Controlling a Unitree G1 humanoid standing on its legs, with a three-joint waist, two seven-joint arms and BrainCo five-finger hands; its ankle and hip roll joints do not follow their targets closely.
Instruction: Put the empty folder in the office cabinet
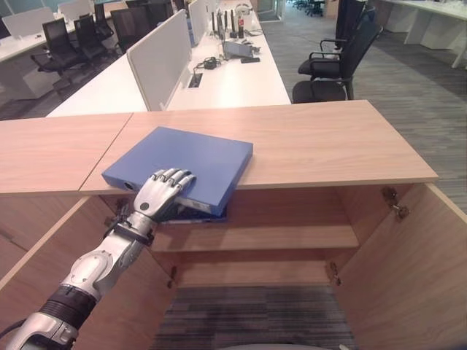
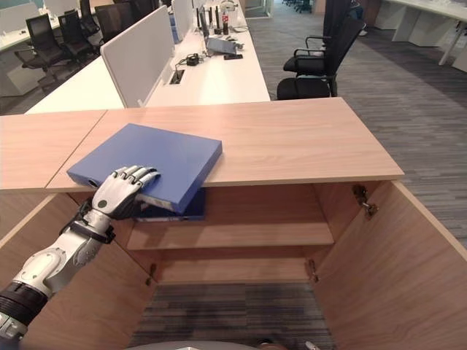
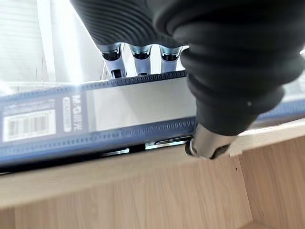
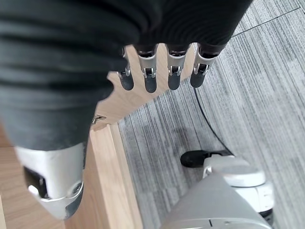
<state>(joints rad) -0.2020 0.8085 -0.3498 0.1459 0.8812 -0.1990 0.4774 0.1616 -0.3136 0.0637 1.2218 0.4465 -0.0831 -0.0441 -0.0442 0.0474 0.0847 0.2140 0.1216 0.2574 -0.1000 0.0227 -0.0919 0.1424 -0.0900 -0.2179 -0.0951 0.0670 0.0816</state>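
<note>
A second blue item (image 1: 195, 214) under the folder (image 1: 186, 162) is mostly hidden, its kind unclear.

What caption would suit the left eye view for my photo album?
The robot's left hand grips a blue folder overhanging the top of an open wooden cabinet.

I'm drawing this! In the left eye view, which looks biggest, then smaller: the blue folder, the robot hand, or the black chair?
1. Blue folder, clearly biggest.
2. Black chair, though it is farther away, so it looks smaller than it is.
3. Left robot hand, gripping the folder's edge.
</note>
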